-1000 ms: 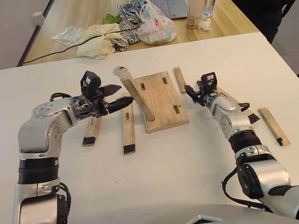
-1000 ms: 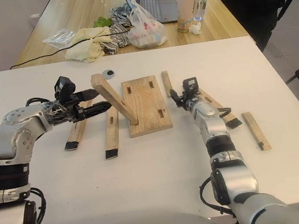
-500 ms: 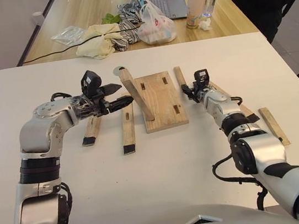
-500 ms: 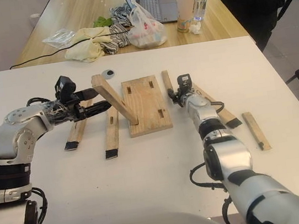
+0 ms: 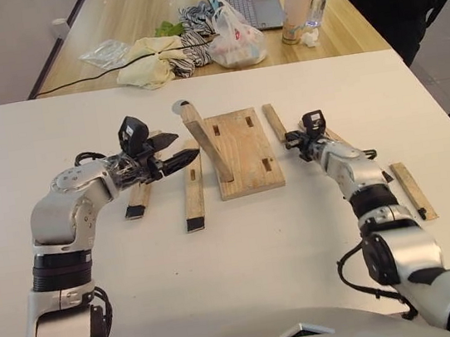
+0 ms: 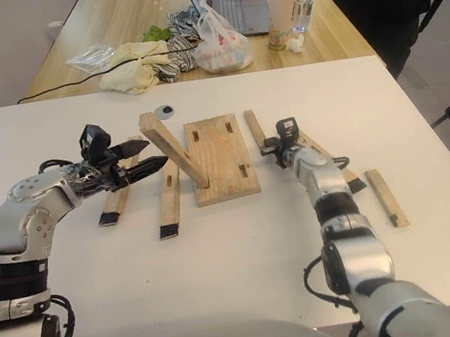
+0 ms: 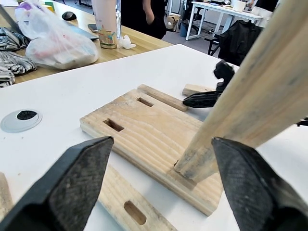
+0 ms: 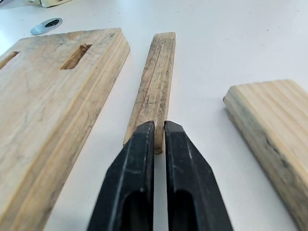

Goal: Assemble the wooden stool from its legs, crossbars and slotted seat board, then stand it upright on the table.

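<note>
Seat board (image 5: 244, 153) lies flat on the white surface (image 5: 245, 249), with one leg (image 5: 205, 142) standing tilted in a slot near its left edge. My left jaws are spread wide and empty, fingers (image 7: 77, 183) just short of that leg. My right jaws are all but shut and empty, fingertips (image 8: 143, 139) at the near end of the crossbar (image 8: 155, 82) beside the board. I judge the crossbar pickup is still to come: open first, straddle its narrow width, clamp squarely.
</note>
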`<state>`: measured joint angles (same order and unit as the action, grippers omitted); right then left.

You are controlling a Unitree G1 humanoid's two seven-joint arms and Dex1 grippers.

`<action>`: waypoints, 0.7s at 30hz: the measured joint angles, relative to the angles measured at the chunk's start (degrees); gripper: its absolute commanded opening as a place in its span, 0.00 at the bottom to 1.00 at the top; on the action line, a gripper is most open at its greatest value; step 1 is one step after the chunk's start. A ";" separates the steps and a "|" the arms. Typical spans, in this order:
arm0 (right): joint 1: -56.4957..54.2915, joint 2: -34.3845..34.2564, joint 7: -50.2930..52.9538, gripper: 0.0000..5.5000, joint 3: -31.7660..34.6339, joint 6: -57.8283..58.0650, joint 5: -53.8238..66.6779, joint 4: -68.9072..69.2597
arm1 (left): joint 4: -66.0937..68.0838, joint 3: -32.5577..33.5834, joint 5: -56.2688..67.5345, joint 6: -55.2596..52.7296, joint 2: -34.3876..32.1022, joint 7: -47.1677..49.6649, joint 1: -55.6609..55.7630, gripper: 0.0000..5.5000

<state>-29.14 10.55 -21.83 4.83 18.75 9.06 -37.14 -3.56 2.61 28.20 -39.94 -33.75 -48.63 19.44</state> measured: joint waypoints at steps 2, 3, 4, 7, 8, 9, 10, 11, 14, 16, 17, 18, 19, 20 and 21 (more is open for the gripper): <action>6.17 1.93 -1.87 0.00 -0.49 5.98 0.98 10.65 | -0.19 0.19 0.08 -0.01 0.00 0.06 -0.41 0.68; 8.87 2.80 -2.35 0.00 -0.60 8.77 1.80 14.33 | -0.31 0.42 0.11 -0.02 -0.01 0.14 -0.68 0.68; 11.61 3.90 -3.30 0.00 -0.83 11.23 2.45 18.65 | -0.51 0.76 0.12 -0.07 -0.01 0.43 -1.02 0.68; 17.70 7.24 -4.80 0.00 -1.30 19.98 4.08 30.35 | -1.60 1.45 0.55 -0.31 -0.03 0.96 -1.61 0.68; 19.34 8.85 -5.35 0.04 -1.80 22.51 4.19 33.80 | -1.95 1.79 0.62 -0.54 -0.06 1.18 -1.90 0.68; 20.63 9.87 -5.30 0.05 -1.65 23.38 4.22 36.21 | -2.07 2.10 0.65 -0.65 -0.15 1.27 -2.20 0.68; 21.16 10.41 -4.84 0.08 -1.51 24.05 4.12 37.60 | -2.07 2.19 0.64 -0.82 -0.24 1.30 -2.35 0.68; 21.22 10.27 -4.06 0.11 -1.33 24.01 4.07 38.44 | -1.99 2.18 0.62 -0.84 -0.25 1.30 -2.39 0.68; 18.30 7.74 -2.75 0.19 -1.23 21.77 4.51 40.47 | -0.94 1.90 0.48 -0.83 -0.20 1.19 -2.15 0.68; 15.47 5.67 -1.97 0.25 -1.92 19.50 4.81 38.25 | -0.30 1.61 0.36 -0.77 -0.21 0.93 -1.51 0.68; 13.77 4.46 -1.41 0.28 -2.57 18.16 4.65 35.81 | 0.28 1.23 0.26 -0.66 -0.17 0.74 -0.67 0.68; 11.71 2.75 -0.36 0.30 -2.72 15.86 4.22 31.32 | 0.98 0.82 -0.10 -0.42 -0.12 0.57 0.20 0.68; 10.44 1.54 0.34 0.33 -2.49 14.28 3.93 27.91 | 1.23 0.69 -0.18 -0.26 -0.14 0.45 0.75 0.68; 8.84 0.81 1.45 0.36 -2.53 11.96 3.79 22.27 | 1.49 0.42 -0.23 0.02 -0.12 0.20 1.60 0.68; 7.61 0.77 2.38 0.40 -2.22 9.92 3.19 17.74 | 1.96 0.14 -0.29 0.12 -0.12 -0.11 2.14 0.68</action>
<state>-21.53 11.32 -19.45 2.61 28.66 12.25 -19.41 -1.60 2.75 27.92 -39.82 -33.87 -48.74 21.58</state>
